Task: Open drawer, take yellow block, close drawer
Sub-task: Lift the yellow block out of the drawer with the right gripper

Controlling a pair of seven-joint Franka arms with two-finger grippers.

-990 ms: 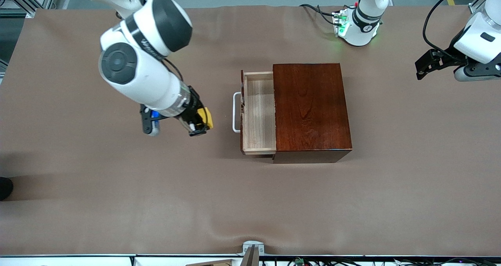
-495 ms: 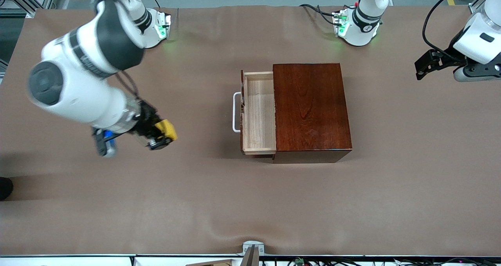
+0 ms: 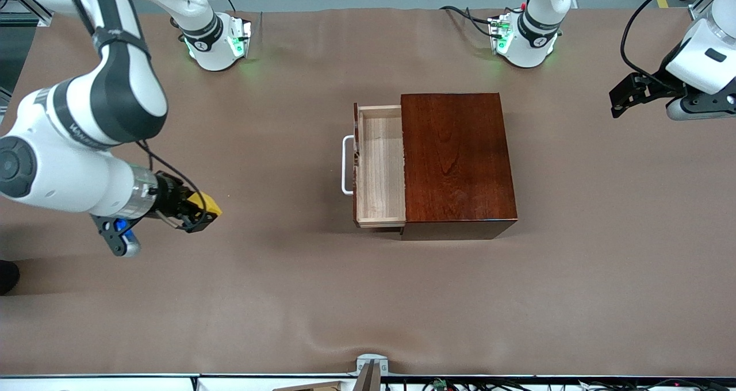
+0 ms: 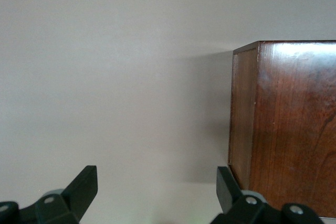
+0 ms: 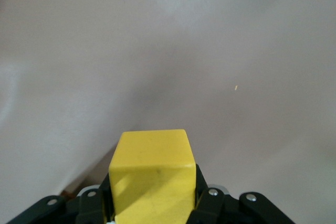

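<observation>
The right gripper (image 3: pixel 198 213) hangs over bare tabletop toward the right arm's end of the bench, well apart from the wooden box (image 3: pixel 457 161). Its fingers are closed tight on the yellow block (image 3: pixel 208 206), which the right wrist view shows pinched between the two black pads (image 5: pixel 207 195); the block is well clear of the table (image 3: pixel 368 299).

Near the middle of the bench stands the glossy reddish-brown box, with the drawer (image 3: pixel 379 169) pulled out toward the right arm's end. The light-wood tray shows bare, its white loop handle (image 3: pixel 345 165) on the front.

The left gripper (image 3: pixel 624 99) waits in the air by the bench edge at the left arm's end, fingers (image 4: pixel 79 192) spread wide and holding nothing, the box's side face ahead of it.
</observation>
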